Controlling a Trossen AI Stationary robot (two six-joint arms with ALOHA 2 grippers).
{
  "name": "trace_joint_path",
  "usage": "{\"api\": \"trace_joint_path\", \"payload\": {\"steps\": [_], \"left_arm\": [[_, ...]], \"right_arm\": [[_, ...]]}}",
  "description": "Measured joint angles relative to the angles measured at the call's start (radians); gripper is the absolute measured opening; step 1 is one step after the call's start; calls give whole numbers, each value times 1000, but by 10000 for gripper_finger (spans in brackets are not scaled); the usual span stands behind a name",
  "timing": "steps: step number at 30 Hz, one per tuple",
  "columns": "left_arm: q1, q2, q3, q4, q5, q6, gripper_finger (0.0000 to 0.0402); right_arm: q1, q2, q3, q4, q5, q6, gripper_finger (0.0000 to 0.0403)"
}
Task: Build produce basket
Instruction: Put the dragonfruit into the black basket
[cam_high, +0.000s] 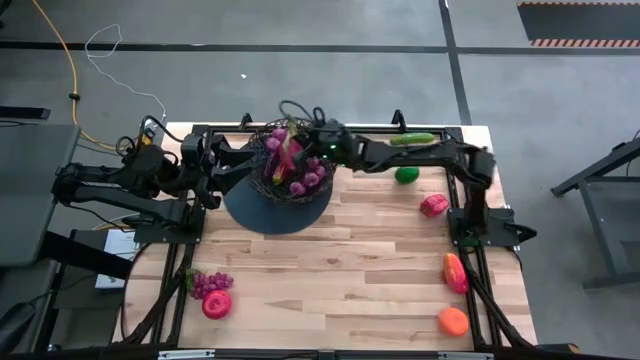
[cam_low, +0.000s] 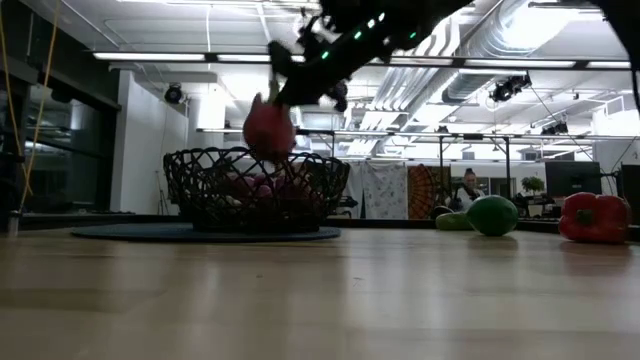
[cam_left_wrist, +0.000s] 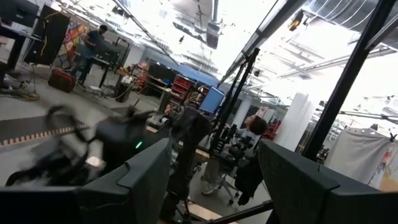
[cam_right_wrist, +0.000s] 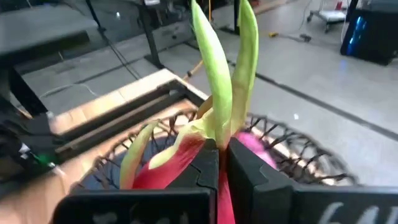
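Basket (cam_high: 288, 170), upper centre of the high view, already holds purple grapes (cam_high: 312, 178). Right gripper (cam_high: 292, 150) is clamped on the dragon fruit (cam_right_wrist: 205, 149) above it. Left gripper (cam_left_wrist: 214, 180), fingers apart, holds nothing. Outstanding — cucumber (cam_high: 412, 139), green fruit (cam_high: 406, 175), orange (cam_high: 453, 320), several red pieces.

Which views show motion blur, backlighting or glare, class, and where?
Left wrist view: the dark arm beyond the left gripper is smeared by motion blur, and the bright ceiling washes out. Low view: backlit, so the basket and the dragon fruit above it look dark. Right wrist view: the fruit's green leaves are sharp, the basket rim soft.
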Motion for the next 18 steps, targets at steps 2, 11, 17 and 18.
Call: {"api": "trace_joint_path", "payload": {"steps": [2,11,17,18], "left_arm": [[0,0,0,0,0,0,229],[0,0,0,0,-3,0,229],[0,0,0,0,-3,0,229],[0,0,0,0,-3,0,229]], "right_arm": [[0,46,25,0,-4,17,0],[16,130,44,1,145,-1,0],[14,134,36,-54,38,33,3],[15,134,36,-72,37,48,6]]}}
